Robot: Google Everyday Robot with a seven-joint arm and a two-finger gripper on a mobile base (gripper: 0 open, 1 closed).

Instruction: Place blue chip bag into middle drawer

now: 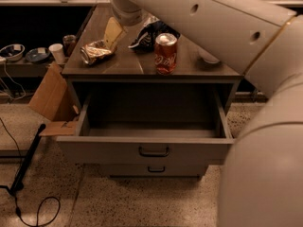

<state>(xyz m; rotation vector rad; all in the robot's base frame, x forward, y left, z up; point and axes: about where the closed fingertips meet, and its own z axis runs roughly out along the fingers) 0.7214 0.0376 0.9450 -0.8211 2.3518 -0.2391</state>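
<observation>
The blue chip bag (147,34) lies crumpled at the back of the cabinet top, behind the red soda can (165,53). My gripper (114,32) hangs over the cabinet top just left of the bag, between it and the crushed gold-brown can (96,52). The bag's upper part is hidden by my arm. The upper drawer (113,150) is pulled out wide below the top. It has a dark curved handle (154,151), and nothing shows inside it.
My arm (222,27) fills the upper right and right side of the view. A white bowl (208,57) is mostly hidden under it. A lower drawer front (156,169) is shut. A cardboard box (49,96), cables and a dark stand leg (26,162) are at the left.
</observation>
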